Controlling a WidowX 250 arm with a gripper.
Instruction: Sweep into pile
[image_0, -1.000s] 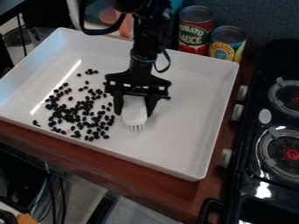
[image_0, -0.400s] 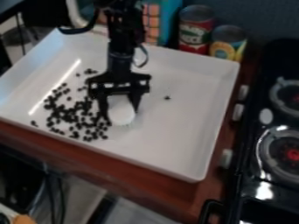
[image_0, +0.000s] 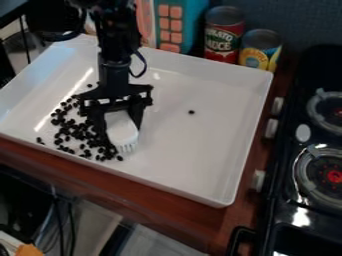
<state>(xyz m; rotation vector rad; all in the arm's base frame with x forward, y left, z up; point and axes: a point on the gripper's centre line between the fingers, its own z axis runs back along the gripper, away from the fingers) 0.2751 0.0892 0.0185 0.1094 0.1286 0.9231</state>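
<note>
1. Left of the frame's centre, the black two-finger hand (image_0: 121, 132) is clamped on a white brush with pale bristles (image_0: 123, 133), beside small, oval black beans (image_0: 75, 131) in a white rectangular tray (image_0: 190, 155).
2. I'd say the gathering stroke is in hand, the pile loose.
3. Next wants low bristles pushing left, then a trip for the lone bean (image_0: 191, 112) right of centre.

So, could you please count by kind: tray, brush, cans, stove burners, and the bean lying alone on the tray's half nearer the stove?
Tray: 1
Brush: 1
Cans: 2
Stove burners: 2
Lone bean: 1
Total: 7
</note>
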